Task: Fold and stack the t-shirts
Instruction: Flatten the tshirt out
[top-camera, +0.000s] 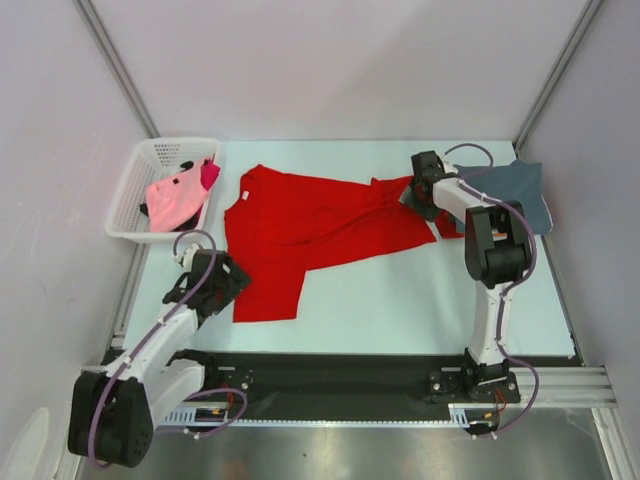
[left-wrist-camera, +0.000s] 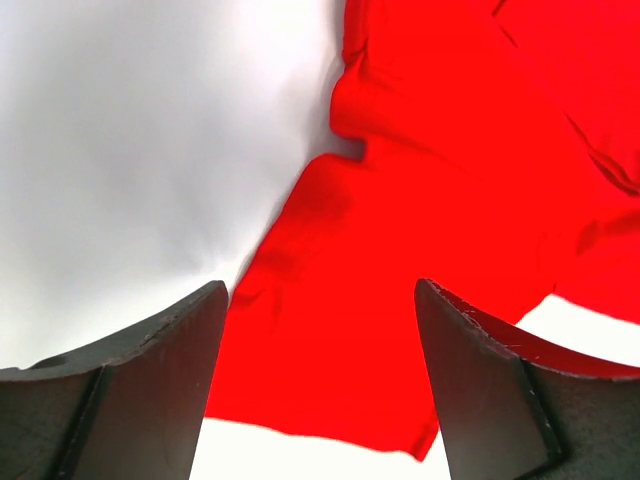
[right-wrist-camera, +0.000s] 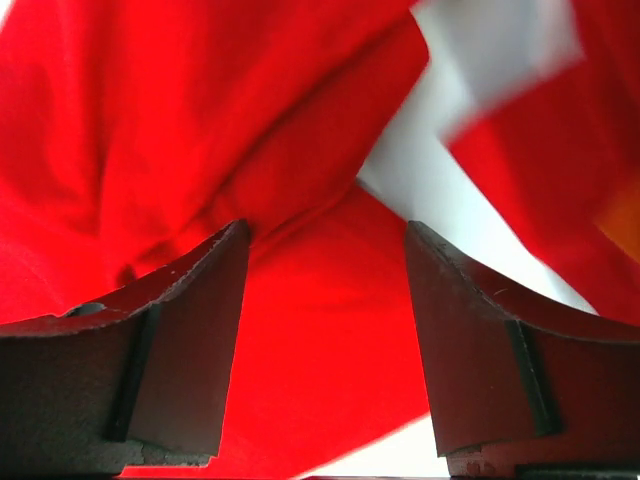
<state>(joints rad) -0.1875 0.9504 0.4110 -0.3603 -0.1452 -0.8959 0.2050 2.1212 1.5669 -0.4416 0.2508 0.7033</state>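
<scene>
A plain bright red t-shirt (top-camera: 320, 225) lies spread and wrinkled across the middle of the table. My left gripper (top-camera: 236, 283) is open and empty just above its near-left corner; the left wrist view shows the red cloth (left-wrist-camera: 400, 250) between the fingers (left-wrist-camera: 320, 290). My right gripper (top-camera: 412, 198) is open over the shirt's right end, with red cloth (right-wrist-camera: 200, 120) under and between the fingers (right-wrist-camera: 327, 235). A grey-blue t-shirt (top-camera: 522, 190) lies at the far right. A pink t-shirt (top-camera: 175, 198) and a magenta one (top-camera: 210, 174) lie in the basket.
The white lattice basket (top-camera: 170, 150) stands at the far left. A second red piece of cloth (top-camera: 450, 226) lies under the right arm; it also shows in the right wrist view (right-wrist-camera: 530, 190) with an orange patch. Grey walls close in the table.
</scene>
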